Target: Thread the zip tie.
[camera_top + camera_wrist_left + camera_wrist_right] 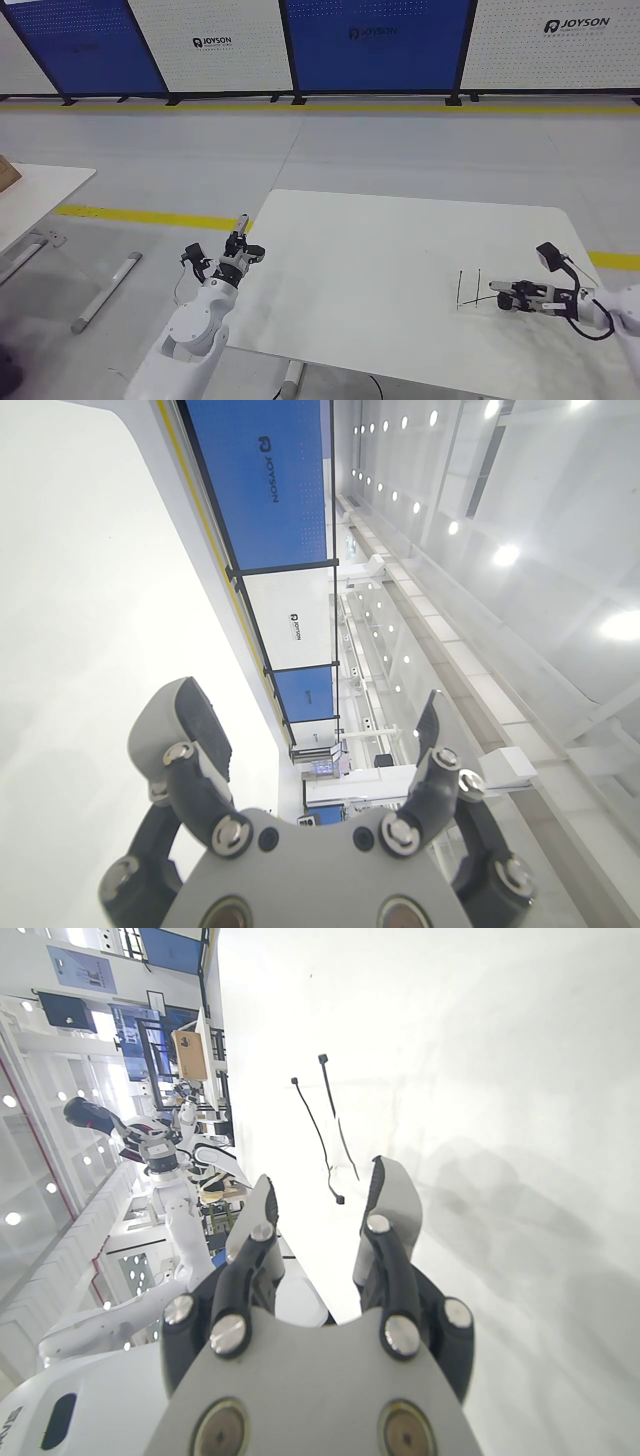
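while the black zip ties [329, 1090] lie flat on the white table [380, 270] near its right edge, the right gripper [322, 1173] sits low just beside them, between them and that edge, its fingers apart and clear of the ties. the left gripper [310, 692] stands at the table's left edge, well apart from the ties, fingers likewise spread, holding nothing.

Zip ties [478, 284] on counter [380, 270], side by side near its right edge. Right end effector [503, 298] just right of them. Left end effector [242, 222] at counter's left edge, well apart.
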Available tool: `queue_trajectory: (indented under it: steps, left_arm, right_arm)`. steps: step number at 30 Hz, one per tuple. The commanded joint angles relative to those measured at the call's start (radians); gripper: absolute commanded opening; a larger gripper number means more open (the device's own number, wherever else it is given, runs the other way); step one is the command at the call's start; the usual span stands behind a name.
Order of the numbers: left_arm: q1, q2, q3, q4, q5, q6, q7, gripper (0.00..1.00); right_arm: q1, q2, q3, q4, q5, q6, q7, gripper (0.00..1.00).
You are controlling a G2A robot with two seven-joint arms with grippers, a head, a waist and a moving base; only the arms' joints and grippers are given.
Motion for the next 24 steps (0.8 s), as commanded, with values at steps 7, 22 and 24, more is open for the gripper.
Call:
queue_trajectory:
  steps: [7, 22, 24]
  left_arm:
    - [0.000, 0.000, 0.000, 0.000, 0.000, 0.000, 0.000, 1.00]
    - [0.000, 0.000, 0.000, 0.000, 0.000, 0.000, 0.000, 1.00]
    - [0.000, 0.000, 0.000, 0.000, 0.000, 0.000, 0.000, 1.00]
  right_arm:
    - [0.008, -0.006, -0.018, 0.022, -0.002, -0.003, -0.006, 0.22]
    - [0.027, -0.008, -0.019, 0.061, 0.008, -0.030, 0.015, 0.00]
    - [0.024, -0.005, -0.007, 0.064, 0.031, -0.047, 0.029, 0.00]
